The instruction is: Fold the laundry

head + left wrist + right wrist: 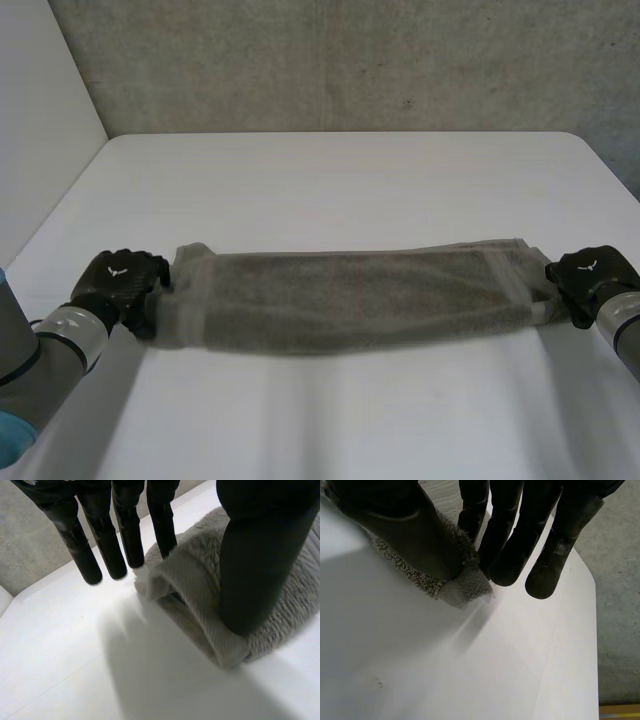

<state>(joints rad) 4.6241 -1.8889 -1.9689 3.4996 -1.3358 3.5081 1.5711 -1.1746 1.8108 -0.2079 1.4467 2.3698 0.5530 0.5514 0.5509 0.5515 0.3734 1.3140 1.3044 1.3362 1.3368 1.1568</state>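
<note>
A grey towel [350, 300] lies across the white table [330, 180] as a long, narrow band, already doubled lengthwise, its ends reaching toward either arm. The left hand [122, 282] is at the band's left end. In its wrist view the thumb [260, 555] presses down on the pile while one finger meets the hemmed edge from the other side — a pinch on the towel, with the remaining fingers [80, 550] straight and clear of it. The right hand [590, 277] grips the right end likewise: thumb on top of the corner, a finger closing against it, the others hanging loose beside.

The step in hand looks like letting go of the left end while the right hand keeps its hold. To do it well, the pinch on the end still held should catch every layer at the hem.
</note>
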